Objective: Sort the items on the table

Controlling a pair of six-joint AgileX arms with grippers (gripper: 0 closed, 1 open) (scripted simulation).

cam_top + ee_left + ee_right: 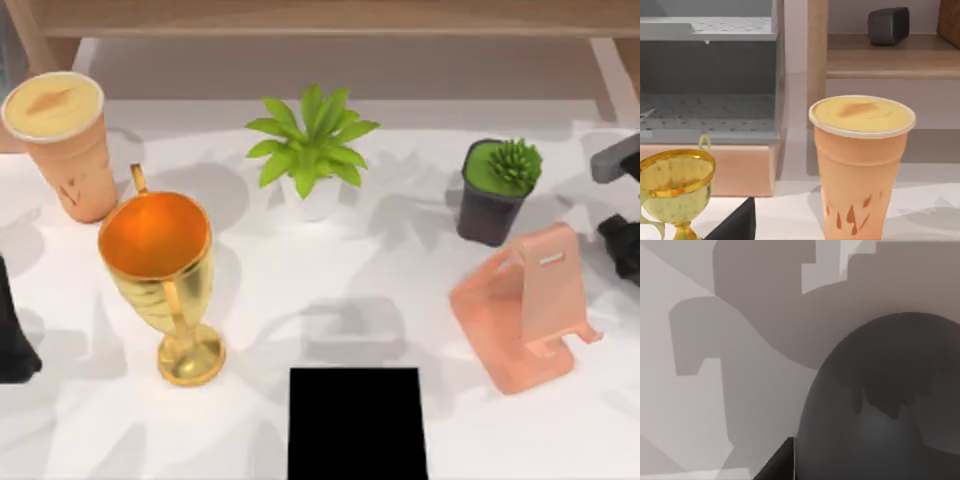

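A tan cup (62,140) with a creamy top stands upright at the table's (380,290) far left; the left wrist view faces it close up as cup (860,165). My left gripper (12,335) sits at the left edge, in front of the cup and apart from it. A dark grey computer mouse (885,410) lies on the white surface directly in front of the right wrist camera. My right gripper (625,245) is at the table's right edge, very close to the mouse.
A gold goblet (165,280) stands between the cup and a black pad (357,425) at the front edge. A leafy plant (310,150), a dark potted plant (495,190) and a pink stand (525,310) fill the middle and right. A wooden shelf runs behind.
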